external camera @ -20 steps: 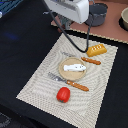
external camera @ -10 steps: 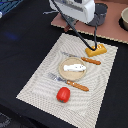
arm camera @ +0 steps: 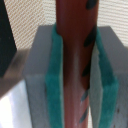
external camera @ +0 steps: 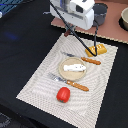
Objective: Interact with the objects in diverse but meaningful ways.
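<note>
In the wrist view, a dark reddish-brown sausage stick stands between the green pads, and my gripper is shut on it. In the exterior view the gripper hangs over the mat's far edge, left of the yellow ridged bread loaf at the mat's far right corner; whether the stick touches the loaf I cannot tell. A white fish piece lies on a round tan plate mid-mat. The red tomato sits near the mat's front edge.
An orange-handled fork lies in front of the plate, and an orange-handled knife behind it. A striped placemat covers the dark table. A grey pot and a bowl stand on a brown board at the back.
The arm has shifted slightly toward the exterior view's right and lower, bringing the gripper down over the mat's far edge. The other items have not moved.
</note>
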You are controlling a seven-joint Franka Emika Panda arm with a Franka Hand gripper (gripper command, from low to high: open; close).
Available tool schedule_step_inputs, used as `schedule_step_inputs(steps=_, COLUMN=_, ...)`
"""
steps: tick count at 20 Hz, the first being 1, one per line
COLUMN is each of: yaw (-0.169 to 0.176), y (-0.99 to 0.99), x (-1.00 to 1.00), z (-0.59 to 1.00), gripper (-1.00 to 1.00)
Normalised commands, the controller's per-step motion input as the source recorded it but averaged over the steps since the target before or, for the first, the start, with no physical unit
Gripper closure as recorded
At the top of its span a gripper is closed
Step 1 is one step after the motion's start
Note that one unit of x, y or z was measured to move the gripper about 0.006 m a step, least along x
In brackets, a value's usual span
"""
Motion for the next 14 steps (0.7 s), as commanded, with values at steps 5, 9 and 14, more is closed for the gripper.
schedule_step_inputs(steps=5, yaw=0.053, y=0.12, x=0.01, z=-0.33, gripper=1.0)
schedule_step_inputs(steps=9, yaw=0.039, y=0.08, x=0.06, z=-0.27, gripper=1.0)
schedule_step_inputs(steps=14, yaw=0.001, y=0.01, x=0.16, z=-0.18, gripper=1.0)
